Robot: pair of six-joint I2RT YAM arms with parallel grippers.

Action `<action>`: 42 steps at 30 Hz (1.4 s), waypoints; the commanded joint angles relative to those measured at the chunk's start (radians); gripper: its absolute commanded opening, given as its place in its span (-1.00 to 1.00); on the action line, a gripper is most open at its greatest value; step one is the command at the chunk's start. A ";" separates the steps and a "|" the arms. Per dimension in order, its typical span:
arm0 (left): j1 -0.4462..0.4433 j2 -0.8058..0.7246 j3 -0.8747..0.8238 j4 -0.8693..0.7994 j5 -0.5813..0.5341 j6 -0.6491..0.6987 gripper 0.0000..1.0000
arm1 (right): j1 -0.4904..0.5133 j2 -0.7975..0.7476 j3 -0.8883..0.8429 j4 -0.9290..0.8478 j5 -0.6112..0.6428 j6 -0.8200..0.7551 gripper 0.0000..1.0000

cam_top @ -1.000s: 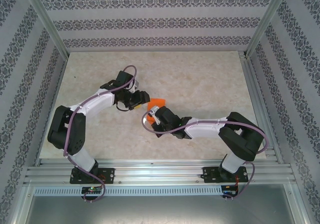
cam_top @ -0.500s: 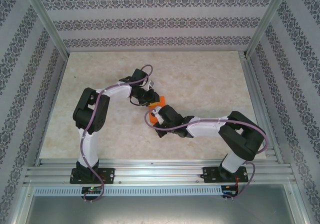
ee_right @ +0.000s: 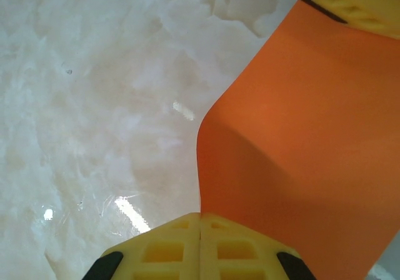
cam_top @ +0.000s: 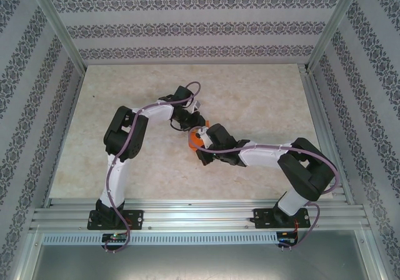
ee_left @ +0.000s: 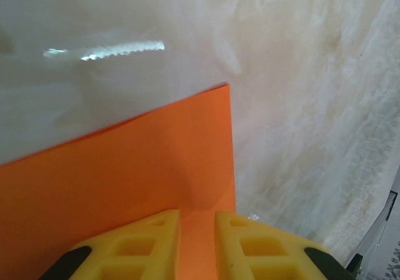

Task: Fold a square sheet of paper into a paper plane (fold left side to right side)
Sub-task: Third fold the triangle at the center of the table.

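Orange paper (cam_top: 195, 140) lies near the middle of the table (cam_top: 262, 105) in the top view. It's mostly hidden where the L gripper (cam_top: 189, 125) and R gripper (cam_top: 201, 141) meet over it.

L wrist: the paper (ee_left: 125, 180) spreads ahead, one corner pointing away. The L gripper (ee_left: 197, 220) has its jaws a narrow slit apart w/ orange in the slit; pinching or not, can't tell.

R wrist: the R gripper (ee_right: 200, 224) has its jaws pressed together at the paper's near edge, prob. clamped on it. The sheet bows and runs to a L finger (ee_right: 356, 2) at its far corner.

Handling, my guess: v. light, limp, creases easily, slick on the glossy table. Take it at edges/corners only w/ a light pinch. A pull between the arms could tear or crumple it.
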 commanded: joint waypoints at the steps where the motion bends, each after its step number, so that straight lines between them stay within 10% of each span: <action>1: -0.019 0.039 0.032 -0.055 -0.019 0.052 -0.61 | -0.036 -0.025 0.012 0.003 -0.055 0.019 -1.00; 42: -0.029 0.097 0.089 -0.134 -0.077 0.088 -0.62 | -0.249 0.127 0.071 -0.001 -0.203 0.094 -1.00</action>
